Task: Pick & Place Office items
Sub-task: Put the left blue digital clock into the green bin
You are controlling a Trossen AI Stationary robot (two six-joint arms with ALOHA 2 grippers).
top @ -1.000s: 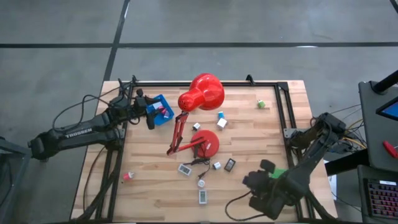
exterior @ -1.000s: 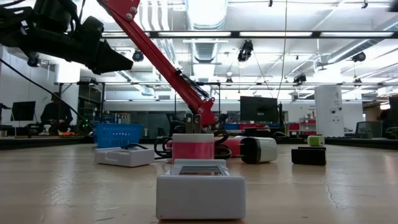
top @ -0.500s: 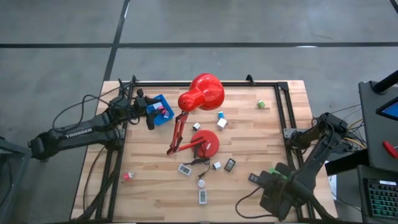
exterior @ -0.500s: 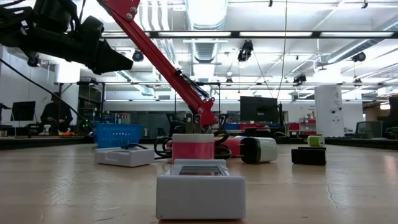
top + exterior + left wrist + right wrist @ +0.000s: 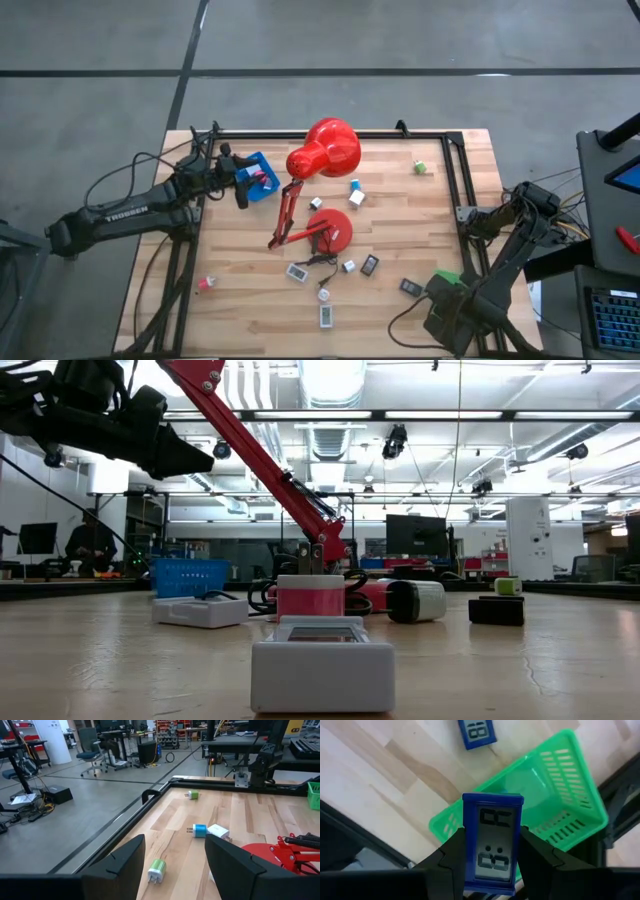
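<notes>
Low view, near to far: a white clock (image 5: 322, 662) lies foremost on the surface (image 5: 520, 670), the red lamp (image 5: 310, 595) behind it hiding farther items. Right pincer (image 5: 491, 857), at the surface's near right corner, pinches a blue clock (image 5: 492, 842) above the green basket (image 5: 555, 805); another clock (image 5: 476, 732) lies just beyond. Left pincer (image 5: 175, 865), spread and empty, hovers over the blue basket (image 5: 256, 176), a pink item inside it.

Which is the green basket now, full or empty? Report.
Empty, as far as visible: the green basket shows a bare floor; the right hand holds a blue clock above it.
</notes>
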